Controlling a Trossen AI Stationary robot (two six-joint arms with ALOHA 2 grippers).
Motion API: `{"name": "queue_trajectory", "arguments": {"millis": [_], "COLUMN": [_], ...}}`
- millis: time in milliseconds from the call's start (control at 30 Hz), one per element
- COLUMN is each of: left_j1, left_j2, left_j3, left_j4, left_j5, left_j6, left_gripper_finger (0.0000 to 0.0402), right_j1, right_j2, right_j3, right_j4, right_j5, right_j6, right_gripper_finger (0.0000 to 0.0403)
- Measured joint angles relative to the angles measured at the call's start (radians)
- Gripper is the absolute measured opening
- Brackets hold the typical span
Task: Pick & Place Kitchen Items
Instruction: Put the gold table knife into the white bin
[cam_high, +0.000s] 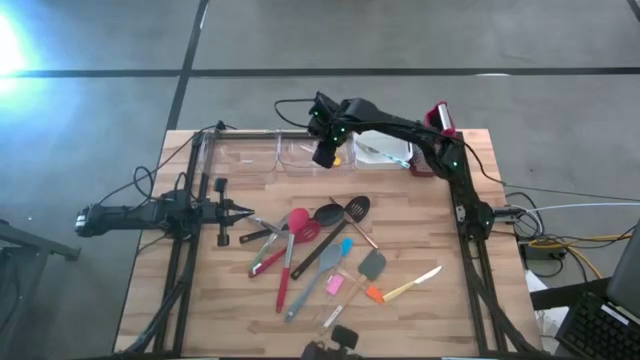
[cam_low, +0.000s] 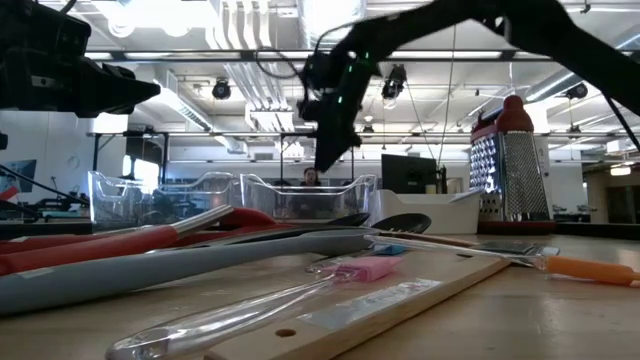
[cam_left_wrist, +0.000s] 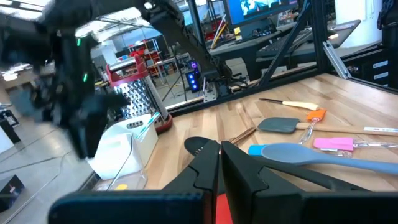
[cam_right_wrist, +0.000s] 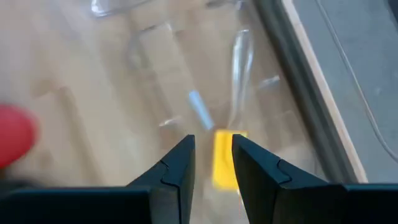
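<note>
Several utensils lie flat on the table's middle: a red slotted spoon, a red round-headed spoon, a black ladle (cam_high: 328, 213), a black slotted spoon (cam_high: 357, 207), a blue spoon (cam_high: 330, 258), grey (cam_high: 372, 265), pink (cam_high: 335, 285) and orange (cam_high: 375, 293) scrapers, and a yellow-handled knife (cam_high: 412, 286). My right gripper (cam_high: 325, 156) (cam_right_wrist: 213, 158) hangs open, pointing down over a clear tub (cam_high: 300, 152). A small yellow item (cam_right_wrist: 222, 155) lies below it in the tub. My left gripper (cam_high: 244, 210) (cam_left_wrist: 219, 152) is shut, level, just left of the utensils.
A row of tubs stands along the far edge: clear tubs (cam_high: 238, 150) and a white tub (cam_high: 386, 150). The steel box grater with a red top (cam_high: 440, 120) stands at the far right. Bare wood shows near the left and right edges.
</note>
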Motion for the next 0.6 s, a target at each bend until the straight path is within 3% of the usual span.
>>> {"name": "queue_trajectory", "arguments": {"millis": [267, 600], "left_j1": [0.0, 0.0], "left_j2": [0.0, 0.0], "left_j3": [0.0, 0.0], "left_j4": [0.0, 0.0], "left_j5": [0.0, 0.0], "left_j6": [0.0, 0.0], "left_gripper_finger": [0.0023, 0.0023], "right_j1": [0.116, 0.371], "right_j2": [-0.216, -0.545], "right_j3": [0.005, -0.25], "right_j4": [-0.244, -0.25], "right_j5": [0.012, 0.047], "right_j6": [0.009, 0.172], "right_gripper_finger": [0.0058, 0.0022]}}
